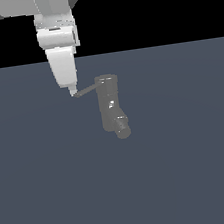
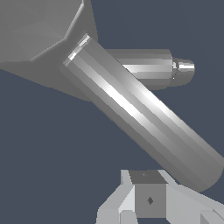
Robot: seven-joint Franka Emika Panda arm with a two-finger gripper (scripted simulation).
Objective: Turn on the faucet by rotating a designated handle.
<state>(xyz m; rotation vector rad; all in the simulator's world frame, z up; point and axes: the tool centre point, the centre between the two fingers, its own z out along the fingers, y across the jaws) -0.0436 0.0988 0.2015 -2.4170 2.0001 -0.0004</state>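
Standing upright on the table (image 1: 194, 183), the faucet (image 1: 108, 102) looks rigid and fixed, so its thin, smooth handle (image 1: 86, 92) should be pushed near its free tip, where the gripper (image 1: 73, 92) hovers, jaws' state unclear.

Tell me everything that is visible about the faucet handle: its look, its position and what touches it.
The handle is a thin, straight, round grey rod with a metallic sheen and bright glints. It sticks out sideways from the top of the dark grey faucet, toward the exterior view's left, sloping slightly down to its free end. The gripper comes down right at that free end; whether it truly touches cannot be told. In the wrist view the rod runs diagonally, close to the camera.
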